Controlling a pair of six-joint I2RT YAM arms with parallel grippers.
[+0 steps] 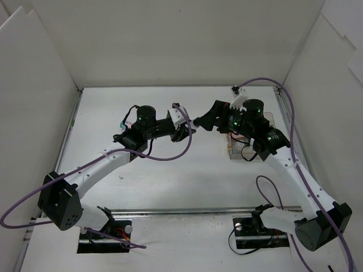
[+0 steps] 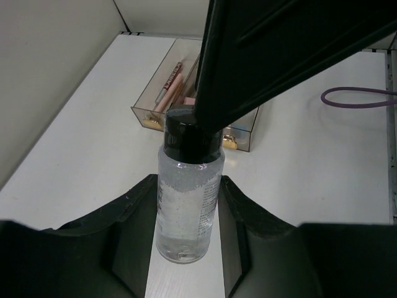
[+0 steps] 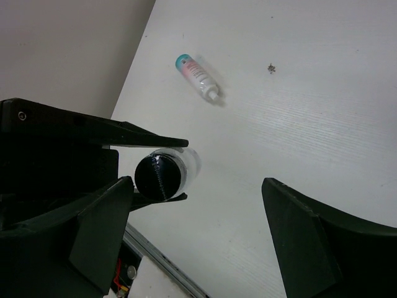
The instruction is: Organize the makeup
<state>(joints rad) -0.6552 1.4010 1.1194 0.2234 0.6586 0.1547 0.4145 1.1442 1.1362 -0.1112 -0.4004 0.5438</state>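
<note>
Clamped tight between the fingers of the left gripper: a clear bottle with a black cap, upright at lower centre of the left wrist view. Raised well off the white table.

Over the cap, filling the upper right of that view, one dark finger of the right gripper, its tip at the cap's edge; touching or just clear, cannot tell. In the right wrist view, jaws spread wide and closed on nothing, with the bottle's cap just beside the finger at the left of the frame.

Behind the bottle, at upper centre of the left wrist view, a clear acrylic box with pink pencils lying lengthwise toward its left side. At the right edge there, a loop of purple cable.

Near the top of the right wrist view, a pink tube with a teal cap, flat on its side on the table, well apart from the held bottle.

From the top view, both grippers tip to tip just above the middle of the frame.
</note>
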